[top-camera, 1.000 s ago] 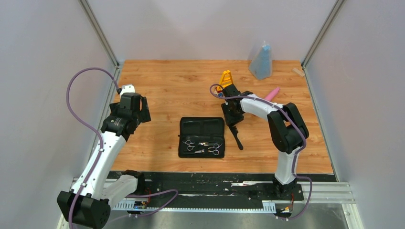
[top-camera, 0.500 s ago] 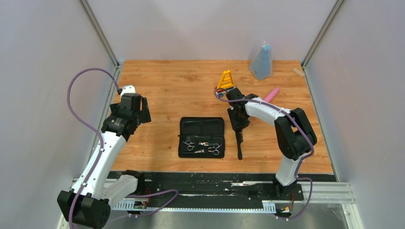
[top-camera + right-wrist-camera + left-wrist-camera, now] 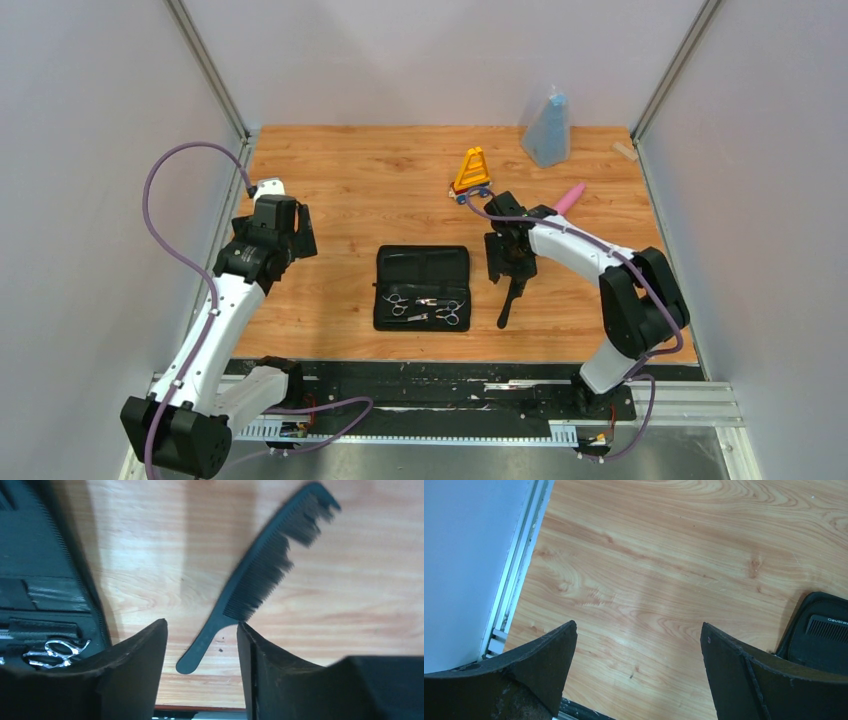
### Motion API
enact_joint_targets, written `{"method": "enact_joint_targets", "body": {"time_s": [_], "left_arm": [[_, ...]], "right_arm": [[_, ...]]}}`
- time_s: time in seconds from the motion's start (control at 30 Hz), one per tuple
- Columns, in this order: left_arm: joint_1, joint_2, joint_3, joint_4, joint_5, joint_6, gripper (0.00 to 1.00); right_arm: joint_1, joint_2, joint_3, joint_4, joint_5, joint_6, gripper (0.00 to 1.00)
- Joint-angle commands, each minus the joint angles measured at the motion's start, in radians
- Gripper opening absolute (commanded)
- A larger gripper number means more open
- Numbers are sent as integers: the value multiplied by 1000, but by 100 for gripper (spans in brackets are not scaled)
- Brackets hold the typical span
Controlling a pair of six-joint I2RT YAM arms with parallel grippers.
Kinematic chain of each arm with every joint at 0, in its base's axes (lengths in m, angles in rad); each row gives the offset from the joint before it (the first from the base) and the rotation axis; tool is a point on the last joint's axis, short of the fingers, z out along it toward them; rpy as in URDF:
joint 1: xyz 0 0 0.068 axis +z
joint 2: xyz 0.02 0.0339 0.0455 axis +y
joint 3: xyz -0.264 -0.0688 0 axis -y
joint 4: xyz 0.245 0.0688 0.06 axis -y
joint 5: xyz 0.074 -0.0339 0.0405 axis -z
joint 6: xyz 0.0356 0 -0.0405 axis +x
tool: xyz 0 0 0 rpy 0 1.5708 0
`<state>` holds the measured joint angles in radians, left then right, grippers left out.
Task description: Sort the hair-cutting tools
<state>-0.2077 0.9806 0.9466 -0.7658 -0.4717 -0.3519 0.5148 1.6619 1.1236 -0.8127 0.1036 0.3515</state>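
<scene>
While the left gripper (image 3: 639, 640) hung wide open by the tabletop's (image 3: 350, 180) left edge, the right gripper (image 3: 202, 630) stood with jaws parted astride the handled comb (image 3: 260, 575), unclamped, just right of the black case (image 3: 420, 265). Both scissors (image 3: 397, 301) lay inside the case, mid-tabletop toward the near edge.

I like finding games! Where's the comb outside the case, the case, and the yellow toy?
Comb (image 3: 260, 577): right wrist view, its teeth.
Case (image 3: 381, 285): top view, its left rim.
Toy (image 3: 472, 168): top view, its yellow body.

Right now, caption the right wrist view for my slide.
Open right gripper straddles the handle of a black comb, zippered scissors case alongside.
</scene>
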Motion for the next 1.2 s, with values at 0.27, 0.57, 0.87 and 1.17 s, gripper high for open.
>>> {"method": "enact_joint_targets", "body": {"time_s": [0.27, 0.57, 0.87, 1.17], "left_arm": [[5, 8, 1, 26, 18, 12, 100], [5, 7, -1, 23, 18, 12, 100], [5, 7, 0, 23, 18, 12, 100], [5, 7, 0, 23, 18, 13, 100]], "right_arm": [[5, -113, -154, -3, 122, 388, 65], [-14, -40, -179, 71, 128, 442, 61], [-25, 1, -226, 114, 104, 460, 54], [-26, -38, -238, 116, 119, 433, 31]]}}
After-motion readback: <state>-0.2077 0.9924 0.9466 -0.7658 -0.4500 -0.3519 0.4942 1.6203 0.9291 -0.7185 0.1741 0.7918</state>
